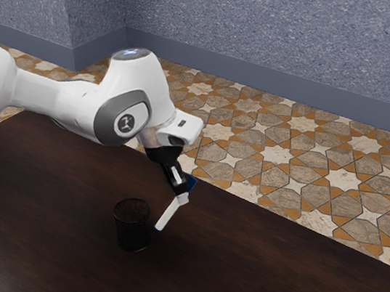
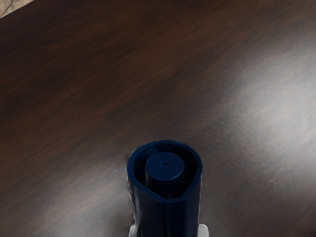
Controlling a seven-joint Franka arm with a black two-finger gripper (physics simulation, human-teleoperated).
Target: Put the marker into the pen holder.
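Note:
The gripper (image 1: 180, 186) is shut on the marker (image 1: 171, 213), holding it near its dark blue cap. The white body slants down toward the exterior view's left, its lower end just to the right of the pen holder (image 1: 132, 233) and level with its upper half in the picture. Dark and round, the holder stands upright on the table with its mouth facing up. A gap shows between marker and holder. In the wrist view the marker's blue cap (image 2: 165, 170) points toward the camera and hides most of the body beyond it.
The dark wooden table (image 1: 271, 275) extends around the holder, its far edge behind the gripper and a corner at the exterior view's right. Beyond that edge lie patterned floor tiles (image 1: 282, 155) and a blue-grey wall (image 1: 284, 42).

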